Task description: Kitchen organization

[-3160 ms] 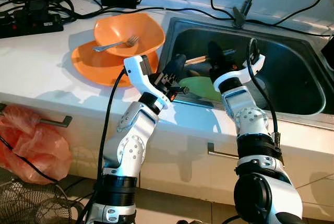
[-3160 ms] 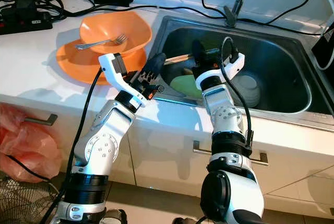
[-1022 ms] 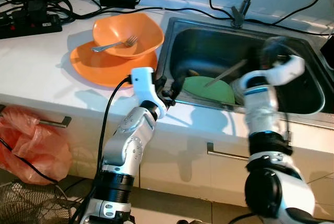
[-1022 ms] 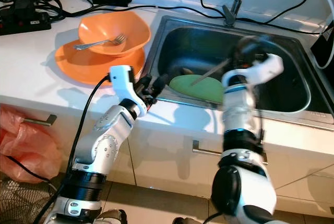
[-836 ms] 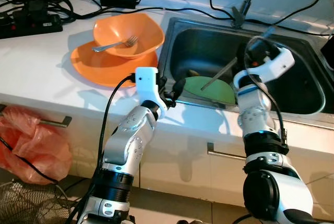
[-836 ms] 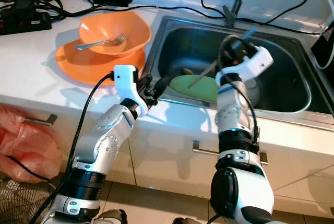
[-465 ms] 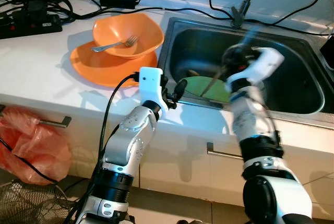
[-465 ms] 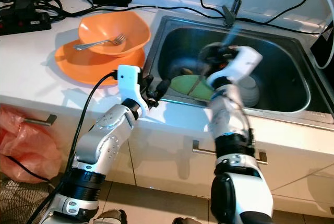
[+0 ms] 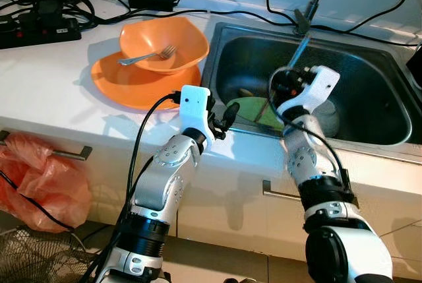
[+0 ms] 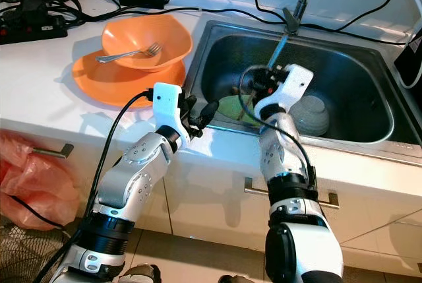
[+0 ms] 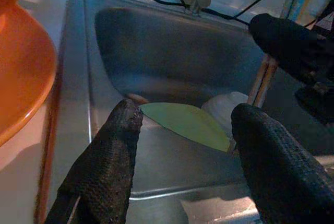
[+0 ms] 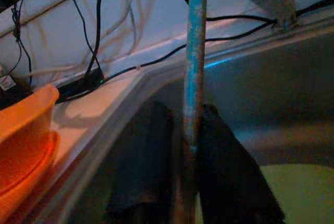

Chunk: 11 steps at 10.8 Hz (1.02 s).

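Over the steel sink (image 9: 369, 65), the right tool (image 9: 282, 87) has its two black fingers (image 12: 229, 182) clamped on a pair of chopsticks (image 9: 283, 72), and the sticks stand nearly upright, tips slanting up toward the faucet base (image 9: 301, 20) and lower ends down by the green plate (image 9: 247, 109) lying in the basin. From the right wrist the blue-tinted stick runs straight up between the dark fingers. Just beside the green plate sits a pale overturned bowl (image 10: 310, 115). The left tool (image 9: 223, 117) hovers at the sink's near left rim, fingers (image 11: 112, 156) spread apart and holding nothing, pointing in toward the basin; through its gap you see the green plate and the pale bowl. On the white surface (image 9: 46, 78) to the left, an orange bowl (image 9: 165, 42) with a fork (image 9: 148, 55) in it sits on an orange plate (image 9: 132, 84). Black cables (image 9: 165, 12) trail along the back, and a red plastic bag (image 9: 39, 184) hangs below by the drawer handle (image 9: 66, 154)
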{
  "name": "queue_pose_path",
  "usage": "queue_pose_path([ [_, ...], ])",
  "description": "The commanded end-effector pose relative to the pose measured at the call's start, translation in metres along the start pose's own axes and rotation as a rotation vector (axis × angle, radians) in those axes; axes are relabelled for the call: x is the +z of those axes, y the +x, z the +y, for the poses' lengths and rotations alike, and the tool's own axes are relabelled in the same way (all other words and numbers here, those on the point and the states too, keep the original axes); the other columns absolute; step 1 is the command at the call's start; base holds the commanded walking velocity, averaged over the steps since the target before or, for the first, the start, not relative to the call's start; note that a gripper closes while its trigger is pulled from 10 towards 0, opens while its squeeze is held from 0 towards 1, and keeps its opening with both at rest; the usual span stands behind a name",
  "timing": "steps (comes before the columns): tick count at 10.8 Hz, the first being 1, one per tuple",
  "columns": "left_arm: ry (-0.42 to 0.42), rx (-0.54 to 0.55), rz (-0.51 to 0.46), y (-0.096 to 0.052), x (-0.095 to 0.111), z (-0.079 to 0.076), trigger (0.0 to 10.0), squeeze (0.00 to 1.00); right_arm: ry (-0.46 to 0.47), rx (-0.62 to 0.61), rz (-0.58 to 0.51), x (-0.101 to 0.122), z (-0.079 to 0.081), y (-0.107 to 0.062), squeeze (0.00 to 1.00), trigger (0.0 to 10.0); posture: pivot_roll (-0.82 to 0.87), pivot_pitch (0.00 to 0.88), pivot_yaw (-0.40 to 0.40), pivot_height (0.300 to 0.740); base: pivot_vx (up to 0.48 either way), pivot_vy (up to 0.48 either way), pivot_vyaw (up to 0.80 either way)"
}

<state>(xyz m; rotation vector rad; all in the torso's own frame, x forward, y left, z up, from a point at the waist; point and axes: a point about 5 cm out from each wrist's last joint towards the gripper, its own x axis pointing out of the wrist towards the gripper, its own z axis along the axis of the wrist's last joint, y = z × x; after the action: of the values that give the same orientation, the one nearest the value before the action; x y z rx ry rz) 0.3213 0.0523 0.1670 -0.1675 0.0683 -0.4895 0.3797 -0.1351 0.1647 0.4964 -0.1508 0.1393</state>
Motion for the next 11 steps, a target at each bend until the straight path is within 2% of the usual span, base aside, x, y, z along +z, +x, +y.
queue_pose_path([
  [1,0.007,-0.015,0.051,-0.002,-0.010,-0.003,10.0,0.00,-0.015,0.002,0.008,-0.002,-0.001,-0.001,1.00,10.0,0.13,0.077,-0.077,0.740,0.000,0.000,0.00],
  [6,0.022,0.005,0.048,-0.001,-0.009,-0.001,10.0,0.00,-0.026,0.022,0.027,-0.005,0.000,-0.002,1.00,10.0,0.13,0.092,-0.082,0.740,0.000,0.000,0.00],
  [7,0.031,0.026,0.025,0.000,-0.006,0.002,10.0,0.00,-0.027,0.022,0.023,-0.004,0.000,-0.001,0.06,10.0,0.13,0.091,-0.083,0.740,0.000,0.000,0.00],
  [8,0.039,0.062,-0.037,0.000,0.004,0.007,10.0,0.00,-0.028,0.020,0.020,-0.003,0.000,-0.001,0.00,10.0,0.13,0.091,-0.084,0.740,0.000,0.000,0.00],
  [9,0.046,0.080,-0.103,0.000,0.014,0.009,10.0,0.00,-0.023,0.016,0.018,-0.002,0.000,-0.001,0.00,10.0,0.13,0.090,-0.084,0.740,0.000,0.000,0.00],
  [11,0.062,0.159,-0.307,-0.005,0.047,0.018,10.0,0.00,-0.018,0.012,0.020,-0.003,-0.001,-0.001,0.00,10.0,0.13,0.090,-0.084,0.740,0.000,0.000,0.00],
])
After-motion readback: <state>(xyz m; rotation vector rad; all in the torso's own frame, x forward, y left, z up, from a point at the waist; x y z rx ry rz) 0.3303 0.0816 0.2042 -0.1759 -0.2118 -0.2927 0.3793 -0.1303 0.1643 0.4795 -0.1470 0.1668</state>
